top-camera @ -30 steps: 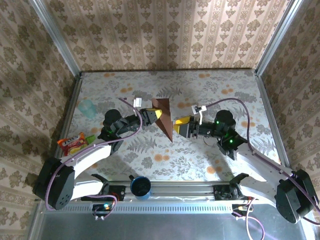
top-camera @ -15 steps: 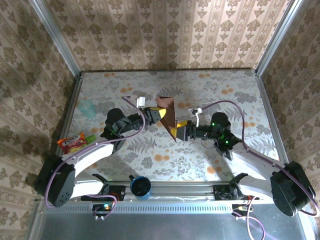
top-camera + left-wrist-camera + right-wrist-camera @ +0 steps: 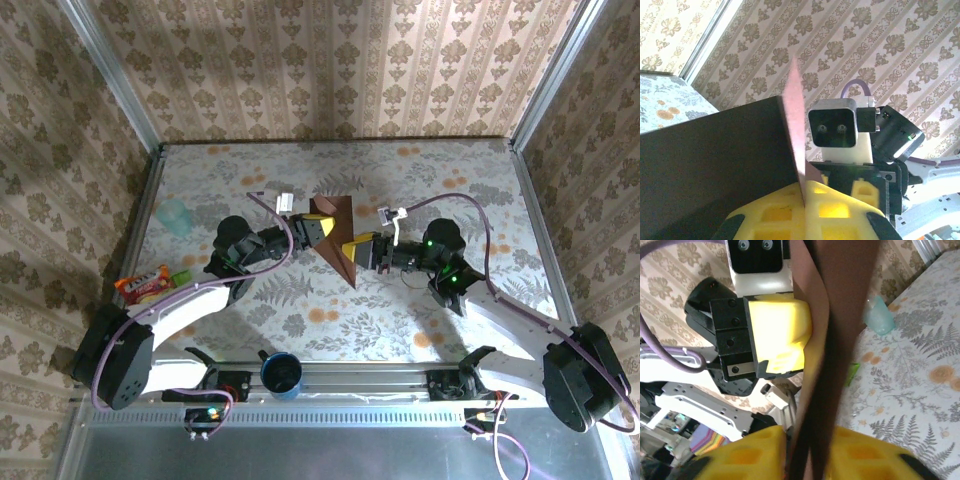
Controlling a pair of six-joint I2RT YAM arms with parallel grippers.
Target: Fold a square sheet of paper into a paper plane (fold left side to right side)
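Observation:
The square sheet of paper [image 3: 336, 232] is dark reddish-brown and folded into a pointed shape, held up above the middle of the table. My left gripper [image 3: 318, 230] is shut on its left side; in the left wrist view the paper [image 3: 715, 150] rises edge-on out of the closed yellow fingers [image 3: 770, 215]. My right gripper [image 3: 353, 248] is closing on the lower right part. In the right wrist view the paper [image 3: 840, 315] runs between its yellow fingers [image 3: 865, 455], which are still closing on it. The two grippers face each other, close together.
A pale blue cup [image 3: 175, 215] stands at the left side of the table, also seen in the right wrist view as the cup [image 3: 877, 315]. An orange snack packet [image 3: 143, 287] lies at the left edge. A dark blue cup [image 3: 282, 372] sits by the front rail.
My right gripper partly closed on the paper's lower right part. The left gripper kept its hold and turned the paper slightly.

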